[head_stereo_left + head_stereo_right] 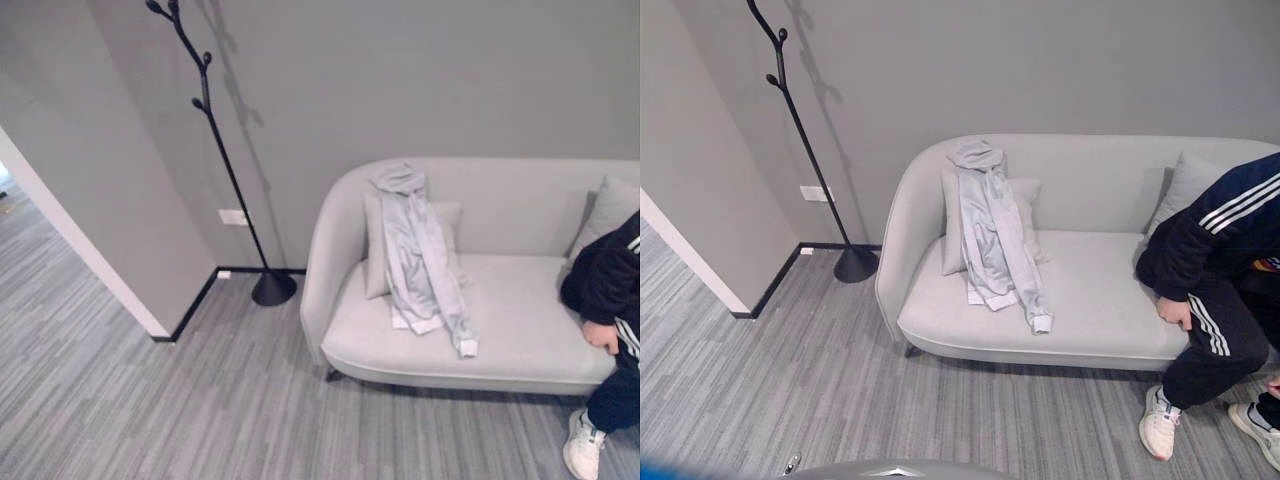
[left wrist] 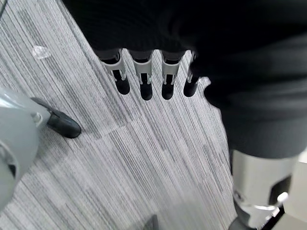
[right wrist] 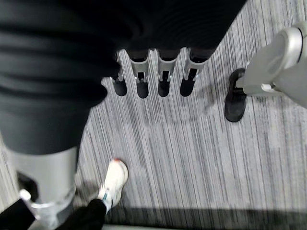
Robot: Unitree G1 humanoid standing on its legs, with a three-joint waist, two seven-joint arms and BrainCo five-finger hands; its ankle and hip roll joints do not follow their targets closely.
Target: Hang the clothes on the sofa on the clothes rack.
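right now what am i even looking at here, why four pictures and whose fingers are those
A two-legged robot took these. Two pictures come from its head cameras: a grey sofa with a light hoodie draped over a cushion, a black clothes rack beside it, and a person sitting at the sofa's far end. The other two come from wrist cameras, looking past each hand at the floor. The left hand and right hand hang open, holding nothing.
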